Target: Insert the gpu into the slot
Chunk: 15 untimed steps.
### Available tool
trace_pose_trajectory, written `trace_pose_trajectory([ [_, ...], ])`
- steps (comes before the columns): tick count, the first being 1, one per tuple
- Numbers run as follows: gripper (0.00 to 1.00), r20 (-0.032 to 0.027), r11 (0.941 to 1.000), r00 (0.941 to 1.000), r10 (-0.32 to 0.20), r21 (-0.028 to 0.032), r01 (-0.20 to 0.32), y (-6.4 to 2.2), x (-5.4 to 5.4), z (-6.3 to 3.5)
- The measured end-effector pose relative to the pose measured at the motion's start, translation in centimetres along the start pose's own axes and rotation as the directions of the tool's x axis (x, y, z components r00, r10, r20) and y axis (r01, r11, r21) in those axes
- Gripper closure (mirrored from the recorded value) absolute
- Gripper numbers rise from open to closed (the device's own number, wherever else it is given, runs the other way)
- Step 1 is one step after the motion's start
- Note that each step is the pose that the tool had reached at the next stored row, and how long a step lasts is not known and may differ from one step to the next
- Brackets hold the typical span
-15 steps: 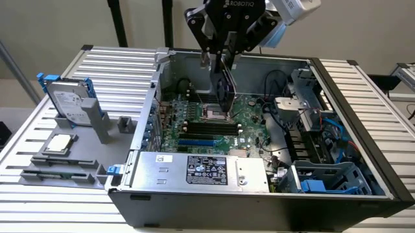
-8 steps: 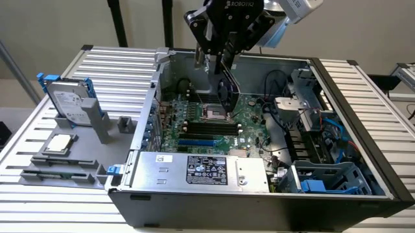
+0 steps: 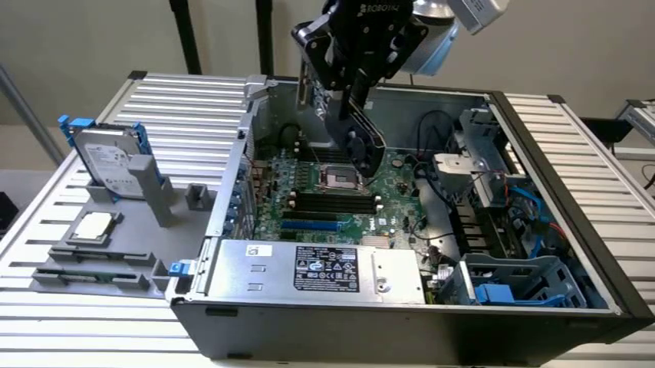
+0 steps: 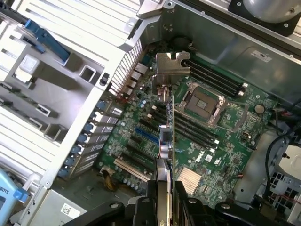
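An open case [image 3: 409, 337] is lying on a slatted metal table [image 3: 584, 153], with a pale wall [image 3: 92, 38] standing behind. The gripper [image 3: 350, 96] is hanging over the case, its jaws pinching the gpu [image 3: 363, 142] across a narrow gap. The gpu is hanging tilted above the motherboard [image 3: 353, 205], apart from the blue slot [image 3: 310, 227]. The wrist view is giving the card edge-on, its metal bracket [image 4: 170, 66] at the end away from the gripper. The exterior view is taking in a hard drive [image 3: 107, 161] standing beside the case.
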<state>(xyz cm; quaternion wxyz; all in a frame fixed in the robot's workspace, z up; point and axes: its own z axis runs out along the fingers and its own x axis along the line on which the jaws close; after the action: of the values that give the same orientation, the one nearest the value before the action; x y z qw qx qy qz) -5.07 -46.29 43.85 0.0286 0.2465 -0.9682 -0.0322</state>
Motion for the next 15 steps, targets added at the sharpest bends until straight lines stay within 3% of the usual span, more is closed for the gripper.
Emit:
trace_pose_trajectory([
  [4,0.74,-0.0034,0.9974,0.9974,-0.072,0.0039,0.072,-0.02,0.0,0.19],
  [8,0.74,-0.006,0.9894,0.9894,-0.145,0.0086,0.145,-0.04,0.0,0.45],
  [12,0.74,-0.0087,0.9762,0.9762,-0.216,0.0131,0.217,-0.06,0.0,0.81],
  [15,0.74,-0.011,0.963,0.9631,-0.269,0.0163,0.269,-0.08,0.0,1.08],
])
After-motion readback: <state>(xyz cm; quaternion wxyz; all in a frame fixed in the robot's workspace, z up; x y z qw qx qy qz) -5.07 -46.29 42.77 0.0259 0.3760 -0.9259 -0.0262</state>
